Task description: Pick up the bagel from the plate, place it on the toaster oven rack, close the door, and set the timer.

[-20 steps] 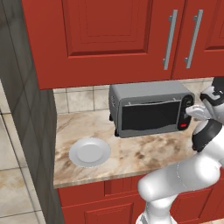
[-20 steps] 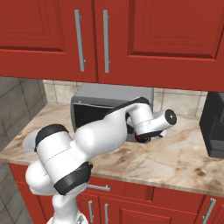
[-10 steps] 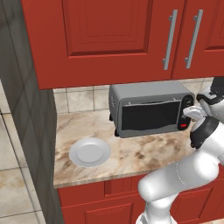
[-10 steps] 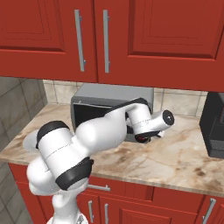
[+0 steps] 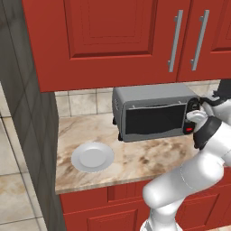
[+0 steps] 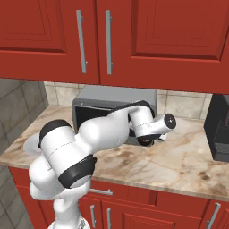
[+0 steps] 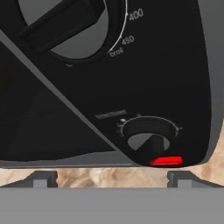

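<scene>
Gripper (image 7: pixel 112 179) released, tips spread wide; we see the toaster oven's (image 5: pixel 153 113) control panel close ahead, small lower knob (image 7: pixel 146 138) at 12 o'clock between the tips, red light (image 7: pixel 166 161) just beside it. Door (image 5: pixel 154 121) closed. Plate (image 5: pixel 93 157) lies well apart at the oven's 8 o'clock, bare.

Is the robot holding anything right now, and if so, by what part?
Nothing is held. The end effector is open in front of the toaster oven, its fingertips apart below the lower knob, not touching it.
</scene>
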Controlling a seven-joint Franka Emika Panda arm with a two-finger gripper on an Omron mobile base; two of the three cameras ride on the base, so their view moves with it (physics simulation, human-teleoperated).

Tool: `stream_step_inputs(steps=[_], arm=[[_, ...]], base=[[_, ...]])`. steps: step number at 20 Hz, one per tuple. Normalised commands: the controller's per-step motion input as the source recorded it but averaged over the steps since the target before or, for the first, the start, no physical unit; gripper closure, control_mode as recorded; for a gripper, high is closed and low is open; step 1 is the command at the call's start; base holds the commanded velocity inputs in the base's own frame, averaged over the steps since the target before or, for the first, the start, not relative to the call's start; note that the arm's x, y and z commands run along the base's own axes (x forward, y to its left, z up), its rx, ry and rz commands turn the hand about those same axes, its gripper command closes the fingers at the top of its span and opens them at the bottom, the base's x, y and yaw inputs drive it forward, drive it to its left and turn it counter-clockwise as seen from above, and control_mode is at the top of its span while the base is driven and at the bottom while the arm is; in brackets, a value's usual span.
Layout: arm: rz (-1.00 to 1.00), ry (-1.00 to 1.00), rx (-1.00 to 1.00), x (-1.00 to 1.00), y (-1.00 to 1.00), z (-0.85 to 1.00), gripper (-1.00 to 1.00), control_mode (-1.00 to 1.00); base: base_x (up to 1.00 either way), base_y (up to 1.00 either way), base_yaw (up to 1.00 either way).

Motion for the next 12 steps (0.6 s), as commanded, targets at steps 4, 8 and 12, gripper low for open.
stream_step_inputs(steps=[4, 8, 12], arm=[[0.0, 0.0, 0.0, 0.25, -0.01, 0.0, -1.0, -1.0], [0.0, 0.0, 0.0, 0.1, -0.1, -0.02, -1.0, -1.0], [0.01, 0.0, 0.0, 0.05, -0.14, -0.06, -1.0, -1.0]], base=[[0.0, 0.0, 0.0], [0.0, 0.0, 0.0], [0.0, 0.0, 0.0]])
